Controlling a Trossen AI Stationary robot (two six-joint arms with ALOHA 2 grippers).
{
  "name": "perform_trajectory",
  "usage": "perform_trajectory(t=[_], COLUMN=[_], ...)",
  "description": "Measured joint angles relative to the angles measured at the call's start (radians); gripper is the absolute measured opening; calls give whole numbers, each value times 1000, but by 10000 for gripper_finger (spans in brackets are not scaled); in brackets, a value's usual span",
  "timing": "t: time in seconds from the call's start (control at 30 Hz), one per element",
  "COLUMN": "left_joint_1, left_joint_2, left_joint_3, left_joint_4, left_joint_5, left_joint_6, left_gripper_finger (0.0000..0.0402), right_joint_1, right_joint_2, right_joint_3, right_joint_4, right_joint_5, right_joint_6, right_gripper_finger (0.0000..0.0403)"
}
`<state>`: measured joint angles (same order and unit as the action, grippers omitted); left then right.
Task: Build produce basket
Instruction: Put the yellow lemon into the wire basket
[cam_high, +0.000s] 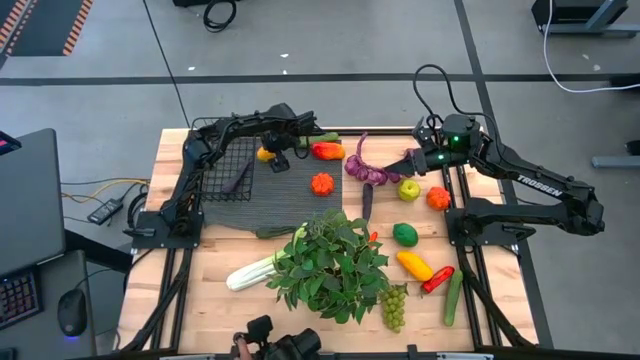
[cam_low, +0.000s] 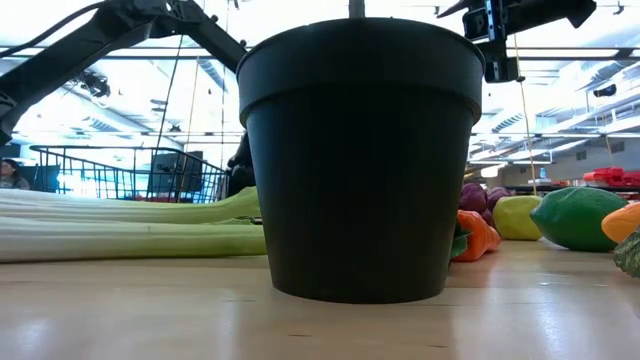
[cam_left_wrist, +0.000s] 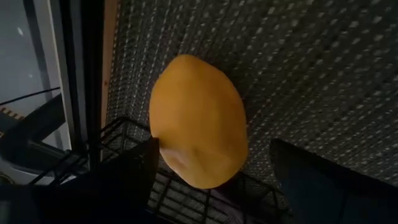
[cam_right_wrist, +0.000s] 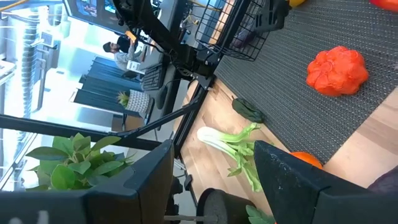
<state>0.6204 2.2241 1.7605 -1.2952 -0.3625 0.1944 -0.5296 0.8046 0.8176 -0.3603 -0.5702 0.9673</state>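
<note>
A yellow lemon (cam_high: 265, 153) is at the right rim of the black wire basket (cam_high: 225, 165), which stands on the dark ribbed mat (cam_high: 300, 200). My left gripper (cam_high: 277, 160) is open around the lemon (cam_left_wrist: 199, 121), low over the mat beside the basket. My right gripper (cam_high: 405, 163) is open and empty beside the purple bulb string (cam_high: 365, 170). A red pepper (cam_high: 328, 151) and an orange-red bumpy fruit (cam_high: 321, 184) lie on the mat. My left gripper's fingers stand on either side of the lemon. One finger (cam_left_wrist: 127, 183) is right against the lemon's side (cam_left_wrist: 163, 149); mat shows between the lemon and the other finger (cam_left_wrist: 323, 186). Whether the gripper touches the lemon I cannot tell.
A big leafy plant (cam_high: 330, 260) in a black pot (cam_low: 360, 150) stands at the table's near middle. Celery (cam_high: 250, 272) lies left of it. Right of it lie a lime (cam_high: 404, 234), a yellow pepper (cam_high: 414, 265), grapes (cam_high: 395, 305) and a cucumber (cam_high: 453, 298).
</note>
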Motion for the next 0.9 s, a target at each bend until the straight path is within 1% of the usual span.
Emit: perform_trajectory(t=[0.2, 0.33, 0.5, 0.7, 0.83, 0.9], left_joint_1=[26, 28, 23, 8, -12, -23], left_joint_2=[13, 17, 17, 16, 16, 16], left_joint_3=[1, -1, -1, -1, -1, -1], left_joint_4=[-2, 20, 38, 19, -20, -50], left_joint_5=[0, 20, 25, 23, 23, 24], left_joint_6=[3, 45, 53, 39, 27, 18], left_gripper_finger=[314, 314, 308, 259, 221, 211], right_joint_1=[0, 0, 0, 0, 0, 0], right_joint_2=[0, 0, 0, 0, 0, 0], right_joint_3=[0, 0, 0, 0, 0, 0], right_joint_4=[0, 0, 0, 0, 1, 1], right_joint_5=[5, 5, 5, 48, 53, 53], right_joint_6=[10, 27, 27, 11, -2, -2], right_gripper_finger=[229, 229, 229, 229, 229, 229])
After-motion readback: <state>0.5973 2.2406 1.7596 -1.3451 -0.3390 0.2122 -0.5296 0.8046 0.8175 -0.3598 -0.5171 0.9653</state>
